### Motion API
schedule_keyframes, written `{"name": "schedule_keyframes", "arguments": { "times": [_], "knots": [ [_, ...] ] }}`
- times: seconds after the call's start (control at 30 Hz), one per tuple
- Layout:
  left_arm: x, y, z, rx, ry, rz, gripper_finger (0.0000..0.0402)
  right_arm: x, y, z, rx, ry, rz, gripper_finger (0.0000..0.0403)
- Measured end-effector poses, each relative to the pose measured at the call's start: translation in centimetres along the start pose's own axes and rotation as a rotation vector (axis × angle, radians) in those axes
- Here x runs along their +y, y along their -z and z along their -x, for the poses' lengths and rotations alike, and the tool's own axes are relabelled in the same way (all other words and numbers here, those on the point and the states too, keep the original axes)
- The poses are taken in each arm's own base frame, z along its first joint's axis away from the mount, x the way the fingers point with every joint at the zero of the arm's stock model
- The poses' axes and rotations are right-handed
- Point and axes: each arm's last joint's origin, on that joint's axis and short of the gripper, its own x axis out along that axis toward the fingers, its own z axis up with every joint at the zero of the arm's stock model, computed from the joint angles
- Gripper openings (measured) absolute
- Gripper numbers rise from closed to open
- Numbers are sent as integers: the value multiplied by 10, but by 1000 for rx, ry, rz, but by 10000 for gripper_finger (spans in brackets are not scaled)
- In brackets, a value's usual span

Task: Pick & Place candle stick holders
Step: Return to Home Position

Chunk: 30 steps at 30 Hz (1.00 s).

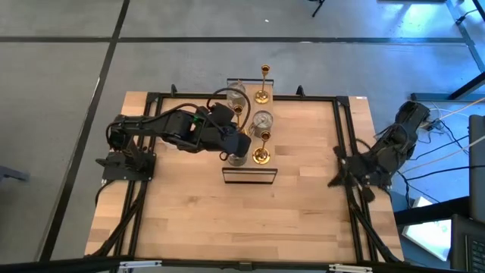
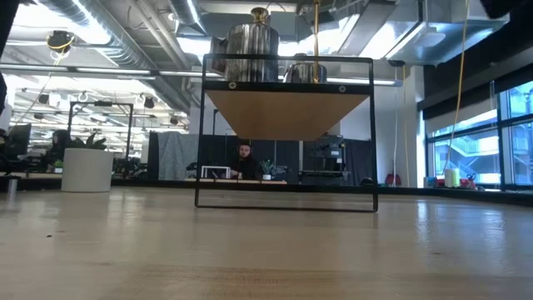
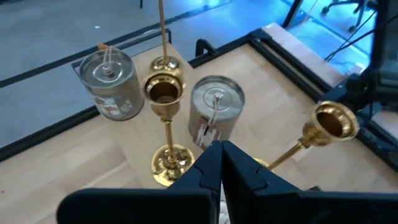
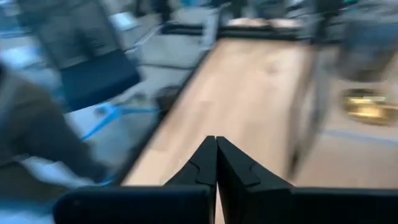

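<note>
Left gripper (image 3: 219, 148): fingers pressed together, nothing held, hovering just above the candle holders.
Candle holders: gold candlesticks (image 3: 164, 93) and silver tins (image 3: 214, 111) upright, crowded together on top of the shelf (image 2: 287, 117).
Why: empty shut fingers suited a retreat, I judged.
Room: tall stems close by, so lift straight up; open table (image 1: 303, 212) nearer the front.
Right gripper (image 4: 216, 144): fingers together, moving fast above the table's right side.
</note>
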Motion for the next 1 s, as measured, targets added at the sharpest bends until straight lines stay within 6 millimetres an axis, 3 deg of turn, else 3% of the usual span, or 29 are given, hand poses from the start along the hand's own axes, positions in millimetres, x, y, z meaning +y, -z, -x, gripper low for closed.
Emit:
{"name": "schedule_keyframes", "arguments": {
  "times": [0.17, 0.3, 0.4, 0.5, 0.67, 0.8, 1.0],
  "knots": [
    [-3, -3, 0, -43, 7, 33, 2, -16, 1, 20, -106, 257, 3, 2],
    [-6, -2, 3, -70, 13, 33, 2, -23, -9, 34, -217, 437, 63, 2],
    [-7, 1, 6, -82, 12, 30, 2, -23, -16, 36, -245, 406, 98, 1],
    [-9, 2, 8, -86, 15, 28, 2, -19, -17, 35, -237, 233, 31, 2],
    [-10, 4, 11, -107, 10, 29, 2, -10, -3, 12, -87, -6, -83, 2],
    [-10, 4, 11, -106, 11, 29, 2, -10, 16, -13, -32, 16, -88, 2],
    [-10, 5, 11, -103, 14, 47, 2, -23, 29, -39, -136, 14, -77, 1]
  ]
}}
